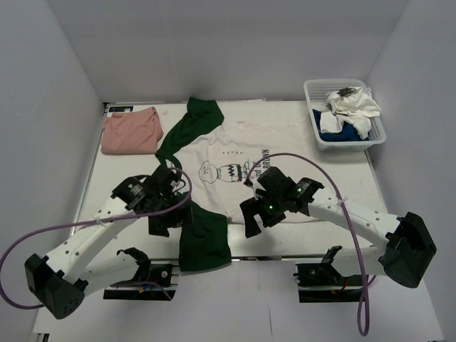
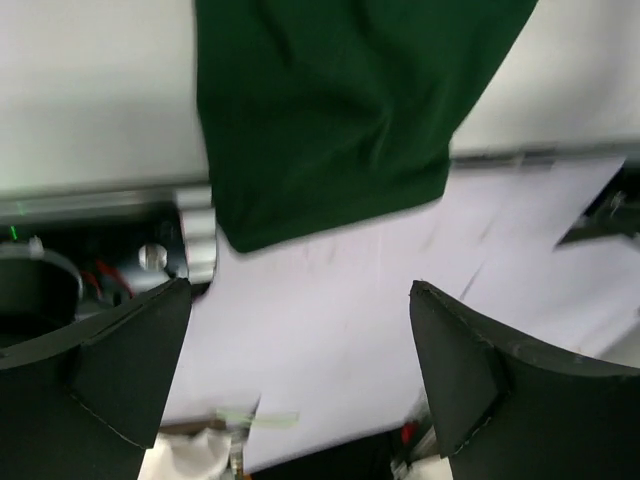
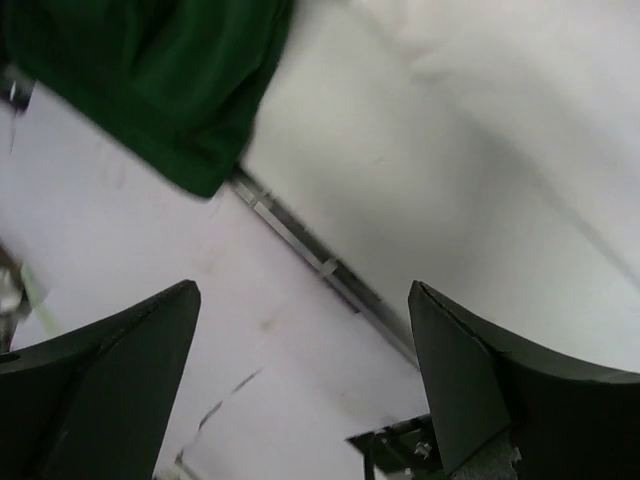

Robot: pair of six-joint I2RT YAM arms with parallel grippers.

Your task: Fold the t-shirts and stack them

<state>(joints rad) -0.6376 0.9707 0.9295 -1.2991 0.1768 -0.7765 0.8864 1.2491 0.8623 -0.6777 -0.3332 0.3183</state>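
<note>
The step in hand is judged to be squaring the printed t-shirt (image 1: 228,167) for folding. The dark green sleeve (image 1: 203,242) draped over the near edge of the table (image 1: 349,178) should be gripped at its hem and drawn onto the cloth, flat. The left gripper (image 2: 300,300) and right gripper (image 3: 300,300) are seen fully spread, nothing held (both above that edge). The shirt lies print-up, mid-table, lightly wrinkled.

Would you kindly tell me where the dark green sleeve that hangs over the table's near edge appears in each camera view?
Top external: the dark green sleeve lies low and left of centre, draped over the table front.
Left wrist: it fills the top centre.
Right wrist: it sits in the top-left corner.
Shared landmark: the near edge rail, which the sleeve overhangs.
</note>
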